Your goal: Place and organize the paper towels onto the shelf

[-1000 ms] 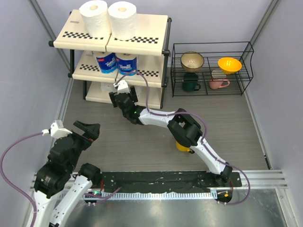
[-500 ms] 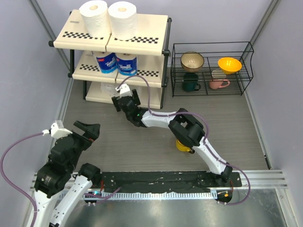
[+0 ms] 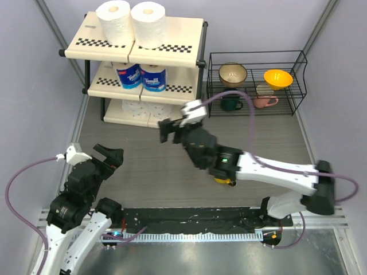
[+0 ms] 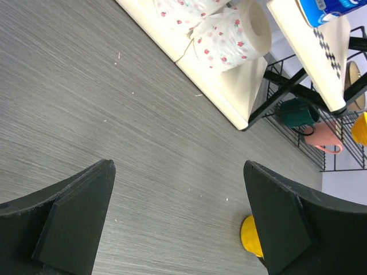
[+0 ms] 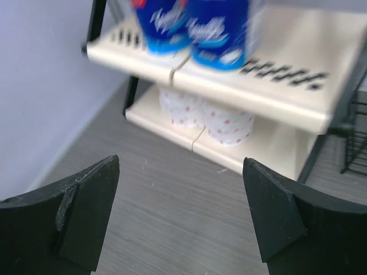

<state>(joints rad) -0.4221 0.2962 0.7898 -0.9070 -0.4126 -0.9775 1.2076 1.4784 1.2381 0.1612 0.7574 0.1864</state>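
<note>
All six paper towels are sitting paired on the shelf, left fingers and right fingers both hanging wide and empty, so I'm guessing a sloppy right-arm swing could knock the bottom rolls.

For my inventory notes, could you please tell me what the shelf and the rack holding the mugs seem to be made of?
The shelf boards look like cream moulded plastic, matt, with rounded edges and a centre seam; the frame looks like black metal tube. The wire rack seems thin black coated metal wire, an open grid.
</note>
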